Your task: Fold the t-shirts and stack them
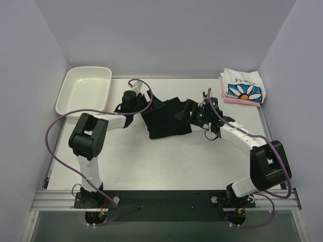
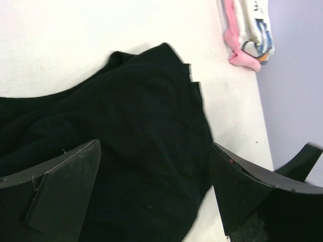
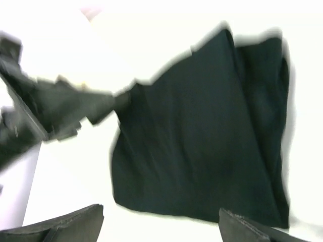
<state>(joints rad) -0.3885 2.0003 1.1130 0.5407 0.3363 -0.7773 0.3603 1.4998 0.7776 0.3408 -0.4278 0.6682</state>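
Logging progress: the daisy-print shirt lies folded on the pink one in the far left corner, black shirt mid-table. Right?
No. The top external view shows the daisy-print shirt on the pink one in the far right corner, not left; the black shirt is mid-table.

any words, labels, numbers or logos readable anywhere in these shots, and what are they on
Nothing can be read outright.
Dark lettering above the blue daisy on the folded white t-shirt: present, but too small to read in the top view and blurred in the left wrist view.
black t-shirt: no text visible.
white tray: no text visible.
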